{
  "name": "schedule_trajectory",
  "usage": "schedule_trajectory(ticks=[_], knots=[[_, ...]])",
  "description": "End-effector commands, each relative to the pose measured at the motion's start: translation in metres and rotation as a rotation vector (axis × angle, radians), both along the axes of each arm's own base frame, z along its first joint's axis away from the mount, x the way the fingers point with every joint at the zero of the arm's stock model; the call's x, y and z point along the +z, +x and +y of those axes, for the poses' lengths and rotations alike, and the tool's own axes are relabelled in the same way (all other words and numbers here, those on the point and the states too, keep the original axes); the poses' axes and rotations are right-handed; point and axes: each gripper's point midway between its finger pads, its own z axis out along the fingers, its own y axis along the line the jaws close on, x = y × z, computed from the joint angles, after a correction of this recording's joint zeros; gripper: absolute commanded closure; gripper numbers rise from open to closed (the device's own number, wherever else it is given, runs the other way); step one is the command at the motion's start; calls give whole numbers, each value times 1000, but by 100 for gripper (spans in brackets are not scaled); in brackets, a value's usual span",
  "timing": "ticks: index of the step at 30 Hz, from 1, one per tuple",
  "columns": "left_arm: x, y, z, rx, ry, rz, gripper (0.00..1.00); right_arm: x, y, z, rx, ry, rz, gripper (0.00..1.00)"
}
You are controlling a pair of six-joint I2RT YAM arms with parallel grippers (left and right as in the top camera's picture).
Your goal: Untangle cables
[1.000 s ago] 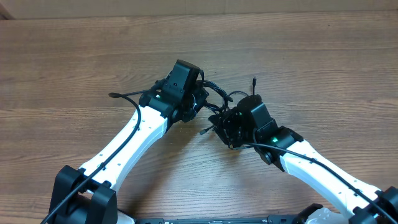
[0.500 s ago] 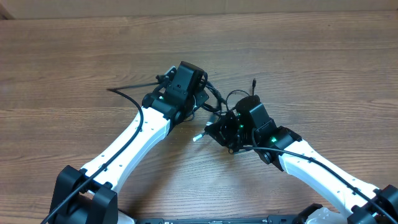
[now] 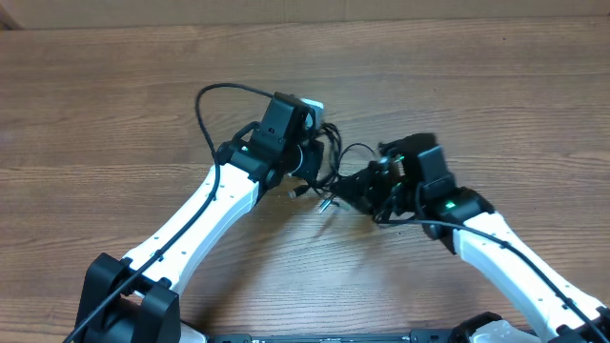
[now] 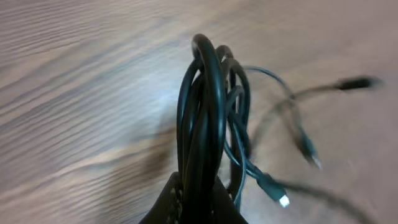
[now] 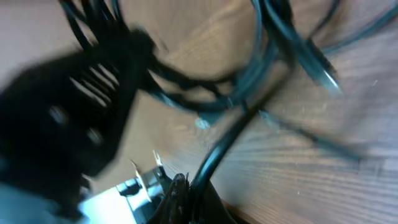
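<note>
The cables (image 3: pixel 335 160) are a black tangle strung between my two grippers at the middle of the table. My left gripper (image 3: pixel 311 158) is shut on a coil of several black loops (image 4: pixel 202 118), which stands up out of the left gripper (image 4: pixel 199 196) in the wrist view. Loose strands trail to the right of the coil, one ending in a plug with a pale tip (image 4: pixel 283 200). My right gripper (image 3: pixel 368 191) is shut on a single black strand (image 5: pixel 227 137), which runs up from the right gripper (image 5: pixel 189 196) toward the tangle. A silvery plug end (image 3: pixel 327 203) hangs just above the table.
The left arm's own thick black wire (image 3: pixel 217 95) arcs up behind its wrist. Bare wooden tabletop (image 3: pixel 114 114) lies all round. In the right wrist view the left gripper's black body (image 5: pixel 74 124) fills the left side, blurred.
My right gripper has shut on a strand and drawn back to the right. The left gripper has turned with the coil, and its wire has swung up into a loop.
</note>
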Motion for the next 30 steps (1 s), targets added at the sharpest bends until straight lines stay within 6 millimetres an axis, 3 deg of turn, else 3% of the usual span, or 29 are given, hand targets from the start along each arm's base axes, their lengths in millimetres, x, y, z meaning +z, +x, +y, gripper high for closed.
schedule_trajectory(ticks=[1, 11, 15, 19, 25, 30], knots=[[26, -23, -37, -331, -124, -48, 96, 19, 17, -14, -19, 19, -84, 96], [36, -41, -54, -430, -236, -13, 96, 12, 32, -37, -59, -48, -144, 96], [46, -50, -61, -504, -310, -9, 96, -13, 27, -56, -127, -171, -62, 96], [59, -53, -59, -557, -414, 1, 96, -45, 15, -88, -218, -363, 46, 96], [93, -53, -36, -645, -640, -19, 96, -68, 1, -127, -306, -580, 120, 96], [115, -37, 0, -615, -766, -53, 96, -73, -2, -141, -334, -652, 131, 96]])
